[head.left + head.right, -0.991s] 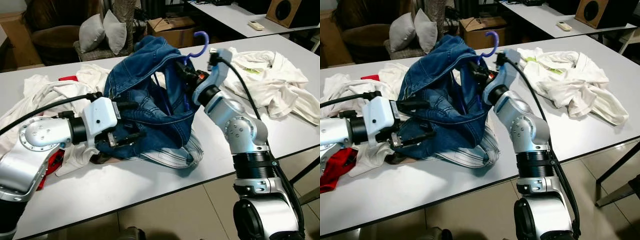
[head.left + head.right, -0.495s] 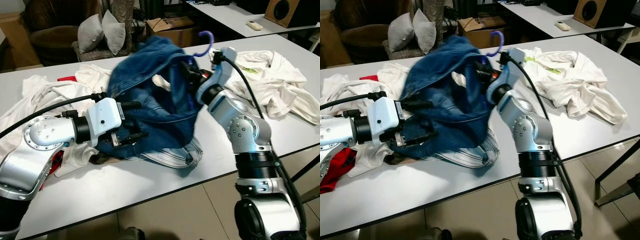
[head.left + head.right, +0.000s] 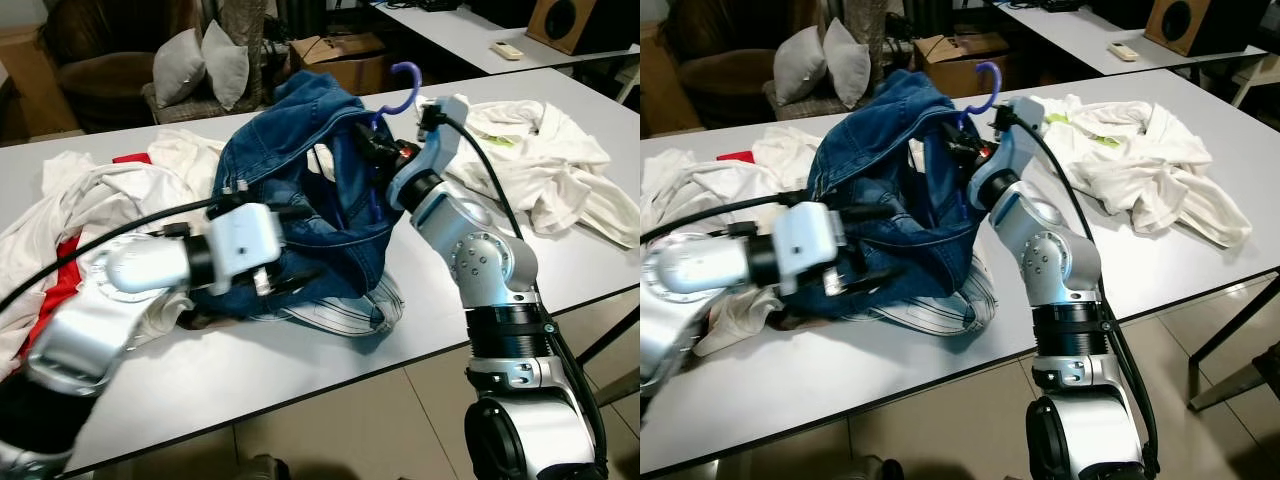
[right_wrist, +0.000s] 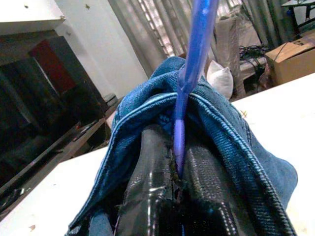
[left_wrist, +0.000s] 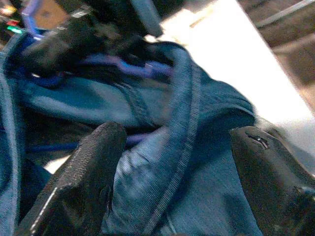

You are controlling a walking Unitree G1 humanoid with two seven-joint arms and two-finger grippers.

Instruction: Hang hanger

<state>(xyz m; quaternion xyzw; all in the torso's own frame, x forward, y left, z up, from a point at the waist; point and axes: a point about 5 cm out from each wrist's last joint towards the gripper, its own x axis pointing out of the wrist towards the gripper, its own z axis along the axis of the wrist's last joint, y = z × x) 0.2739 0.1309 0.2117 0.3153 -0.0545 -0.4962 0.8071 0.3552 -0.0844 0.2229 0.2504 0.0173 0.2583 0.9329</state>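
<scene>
On the white counter (image 3: 300, 370), the left end effector (image 3: 290, 280) is reaching into the lower folds of the blue denim garment (image 3: 290, 170), its fingers (image 5: 93, 172) spread wide around a seam. Further right, the right end effector (image 3: 372, 150) is clamping the purple hanger (image 3: 405, 85) inside the raised denim, hook sticking up. White clothes (image 3: 540, 160) are lying at the far right.

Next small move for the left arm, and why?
Probably close the left end effector on the denim jacket hem: its open fingers straddle that fold, while the right end effector grips the purple hanger inside the jacket.
</scene>
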